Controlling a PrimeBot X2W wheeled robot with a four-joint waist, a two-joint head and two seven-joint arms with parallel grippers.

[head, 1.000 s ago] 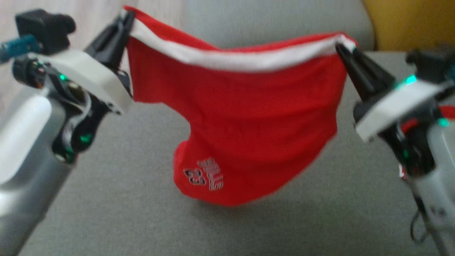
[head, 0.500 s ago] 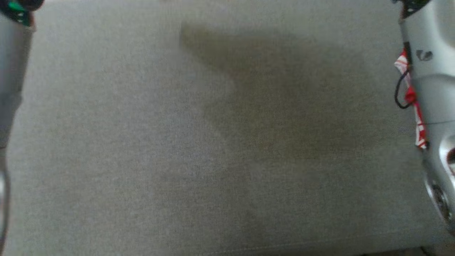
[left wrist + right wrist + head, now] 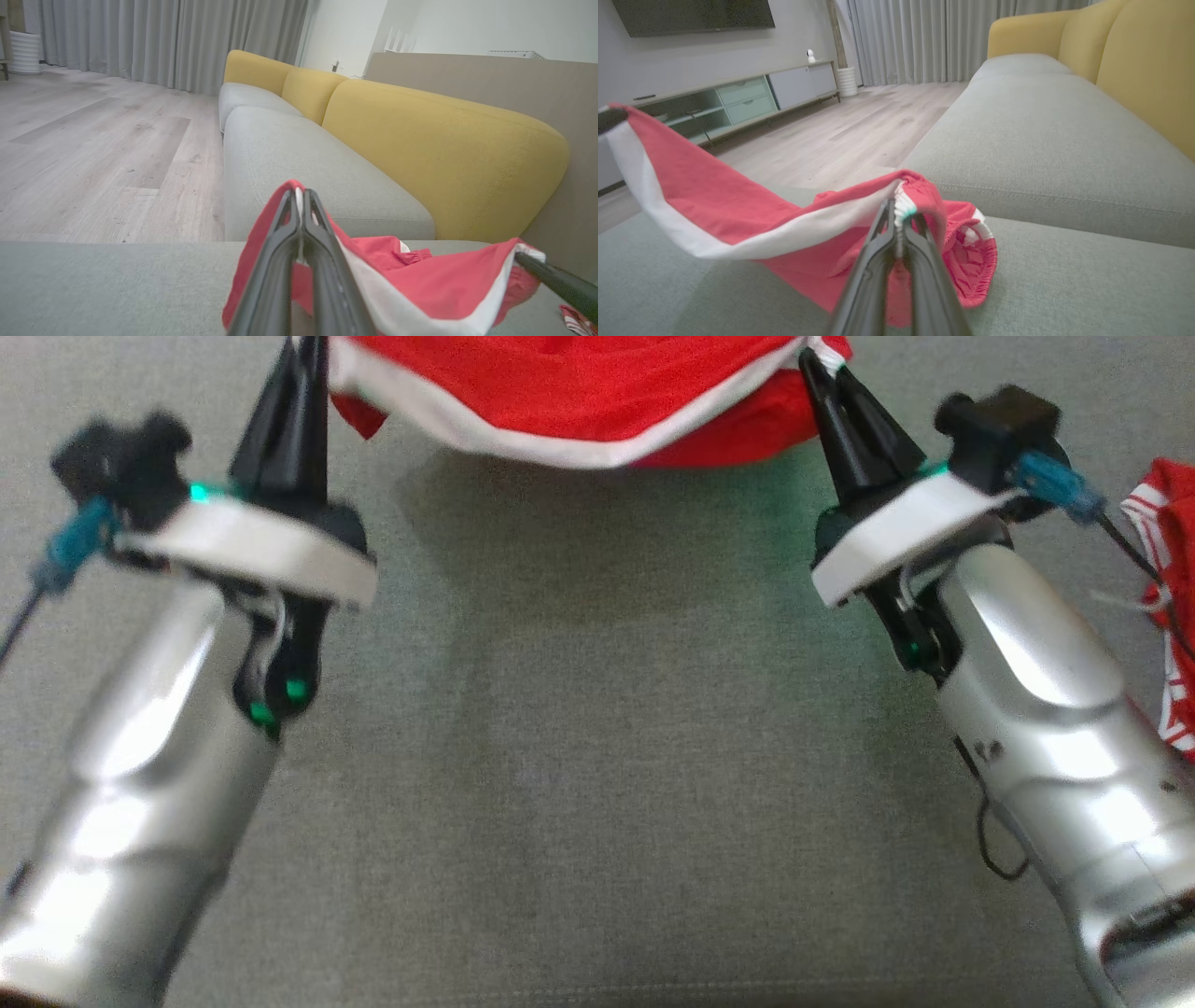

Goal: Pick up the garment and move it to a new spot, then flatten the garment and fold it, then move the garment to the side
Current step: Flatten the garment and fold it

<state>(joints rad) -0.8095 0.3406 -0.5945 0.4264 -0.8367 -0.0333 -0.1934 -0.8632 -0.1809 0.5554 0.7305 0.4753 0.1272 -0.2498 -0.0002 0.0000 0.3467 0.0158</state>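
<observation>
The left hand (image 3: 304, 347) is clamped shut on one end of the garment's (image 3: 579, 392) white-banded edge. The right hand (image 3: 808, 358) is pinched shut on the other end of that edge. The red garment spans the gap between the two hands and sags a little in the middle. In the right wrist view, the cloth just beyond the right hand's fingertips bunches in a loose heap and rests on the grey sofa seat (image 3: 597, 756). In the left wrist view, the cloth runs from the left hand's tips across to the right hand's dark finger (image 3: 560, 284).

A second ago the garment hung down in a deep pouch between the hands, with its printed number facing the head camera. Now only its upper band and a strip of red show beyond the fingertips, though the head camera has tilted since then. Both hands grip the same corners as before.

Outside the right hand, near its forearm, a red-and-white cloth (image 3: 1167, 616) lies on the seat. The yellow backrest (image 3: 444, 140) stands beyond the left hand.
</observation>
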